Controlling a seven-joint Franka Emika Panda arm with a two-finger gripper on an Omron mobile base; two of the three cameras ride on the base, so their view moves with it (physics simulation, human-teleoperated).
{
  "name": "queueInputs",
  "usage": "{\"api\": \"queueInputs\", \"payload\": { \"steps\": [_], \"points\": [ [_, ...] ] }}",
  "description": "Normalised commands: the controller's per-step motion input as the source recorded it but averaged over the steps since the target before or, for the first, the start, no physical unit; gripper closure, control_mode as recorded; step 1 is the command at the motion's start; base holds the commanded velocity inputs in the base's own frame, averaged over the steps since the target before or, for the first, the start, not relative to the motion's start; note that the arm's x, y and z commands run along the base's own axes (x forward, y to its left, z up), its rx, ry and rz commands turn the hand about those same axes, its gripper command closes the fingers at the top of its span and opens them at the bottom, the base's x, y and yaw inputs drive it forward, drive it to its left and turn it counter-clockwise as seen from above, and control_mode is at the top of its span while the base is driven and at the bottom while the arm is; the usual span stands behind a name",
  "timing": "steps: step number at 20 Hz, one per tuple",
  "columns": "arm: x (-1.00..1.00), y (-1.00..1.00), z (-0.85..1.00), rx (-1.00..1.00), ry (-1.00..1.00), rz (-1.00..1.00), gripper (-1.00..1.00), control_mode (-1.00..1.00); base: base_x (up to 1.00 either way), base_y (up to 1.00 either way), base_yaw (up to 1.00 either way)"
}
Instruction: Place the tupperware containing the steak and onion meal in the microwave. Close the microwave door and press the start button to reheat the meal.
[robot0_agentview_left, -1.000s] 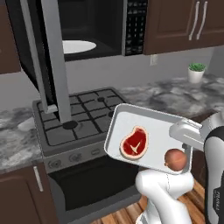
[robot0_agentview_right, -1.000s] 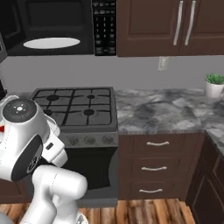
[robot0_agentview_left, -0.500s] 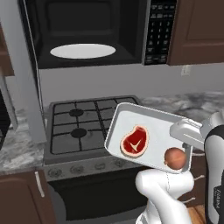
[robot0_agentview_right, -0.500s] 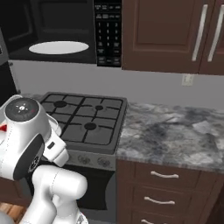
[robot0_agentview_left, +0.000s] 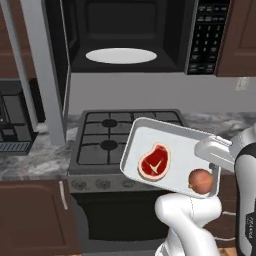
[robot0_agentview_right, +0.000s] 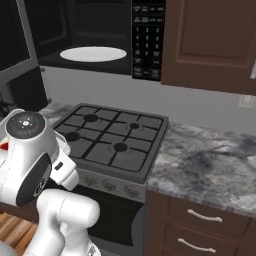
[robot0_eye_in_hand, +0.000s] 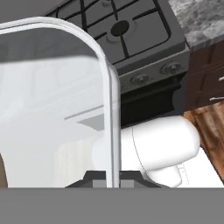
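The pale tupperware (robot0_agentview_left: 175, 145) hangs in front of the stove's front right corner, well below the microwave (robot0_agentview_left: 125, 30). In it lie the red steak (robot0_agentview_left: 154, 161) and the round brown onion (robot0_agentview_left: 201, 179). My gripper (robot0_agentview_left: 204, 150) is shut on the tray's right rim; in the hand view the rim (robot0_eye_in_hand: 109, 87) runs between my gripper's (robot0_eye_in_hand: 112, 177) fingertips. The microwave cavity stands open, with the white turntable plate (robot0_agentview_left: 121, 55) inside and the keypad (robot0_agentview_left: 207, 35) to its right. The microwave door (robot0_agentview_left: 47, 75) is swung out to the left, seen edge-on.
A black gas stove (robot0_agentview_right: 115, 140) sits under the microwave, with its oven door below. Marbled counter (robot0_agentview_right: 210, 165) runs to the right over brown drawers. A dark appliance (robot0_agentview_left: 12, 120) stands on the counter left of the stove. Brown wall cabinets (robot0_agentview_right: 210, 40) flank the microwave.
The whole picture has shifted: the base has turned left, so stove and microwave sit further to the right. The tray with steak and onion stays held the same way.
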Motion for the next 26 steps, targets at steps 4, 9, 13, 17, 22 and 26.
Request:
{"api": "queueInputs", "payload": {
  "steps": [4, 9, 13, 17, 22, 26],
  "points": [
    [0.0, 0.0, 0.0, 0.0, 0.0, 0.0, 1.0, 1.0, 0.0, 0.01, 0.21],
    [0.0, 0.0, 0.0, 0.0, 0.0, 0.0, 1.0, 1.0, 0.0, 0.19, 0.18],
    [0.0, 0.0, 0.0, 0.0, 0.0, 0.0, 1.0, 1.0, 0.0, 0.25, 0.16],
    [0.0, 0.0, 0.0, 0.0, 0.0, 0.0, 1.0, 1.0, 0.0, 0.31, 0.15],
    [0.0, 0.0, 0.0, 0.0, 0.0, 0.0, 1.0, 1.0, 0.0, 0.45, 0.1],
    [0.0, 0.0, 0.0, 0.0, 0.0, 0.0, 1.0, 1.0, 0.0, 0.54, 0.05]
  ]
}}
